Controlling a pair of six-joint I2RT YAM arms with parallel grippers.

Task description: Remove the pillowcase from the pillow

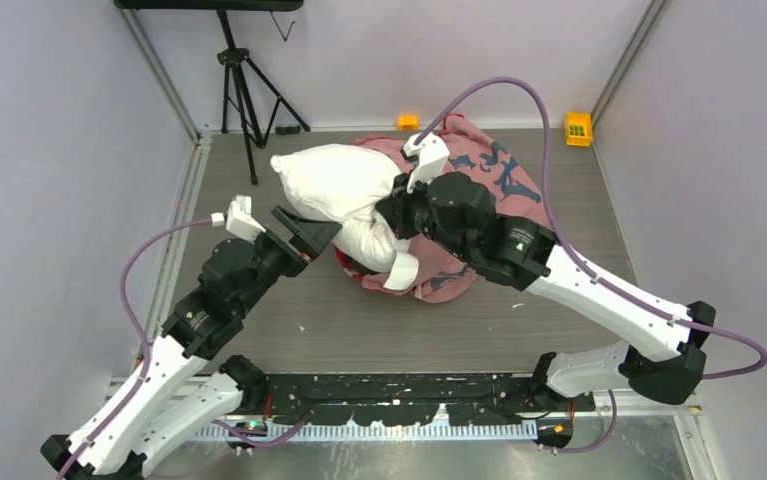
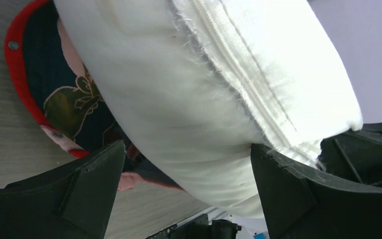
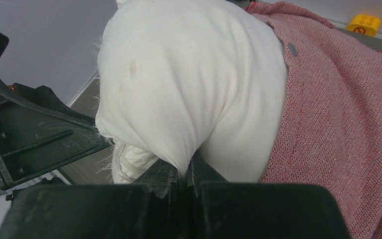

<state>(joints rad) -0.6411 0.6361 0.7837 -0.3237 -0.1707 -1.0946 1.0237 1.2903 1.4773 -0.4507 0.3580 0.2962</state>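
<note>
The plump white pillow [image 1: 334,185] is held up above the table, outside the pink, inside-out pillowcase [image 1: 484,170] beneath it. My right gripper [image 3: 184,167] is shut on a pinch of the pillow's white cloth [image 3: 189,84], with the pillowcase [image 3: 338,114] bunched just to its right. My left gripper [image 2: 186,159] stands wide open around the pillow's seamed corner [image 2: 193,99]. Its right finger [image 2: 283,184] touches the seam and its left finger [image 2: 91,174] stands apart. The pillowcase's red printed rim [image 2: 34,99] shows under the pillow. From above, the left gripper [image 1: 317,232] sits at the pillow's near-left edge and the right gripper [image 1: 394,213] on its right edge.
A black tripod [image 1: 244,90] stands at the back left. Two yellow blocks [image 1: 578,127] [image 1: 408,122] sit along the back wall. Grey walls close in the wooden table [image 1: 359,320] on three sides. The black base rail [image 1: 389,395] runs along the near edge.
</note>
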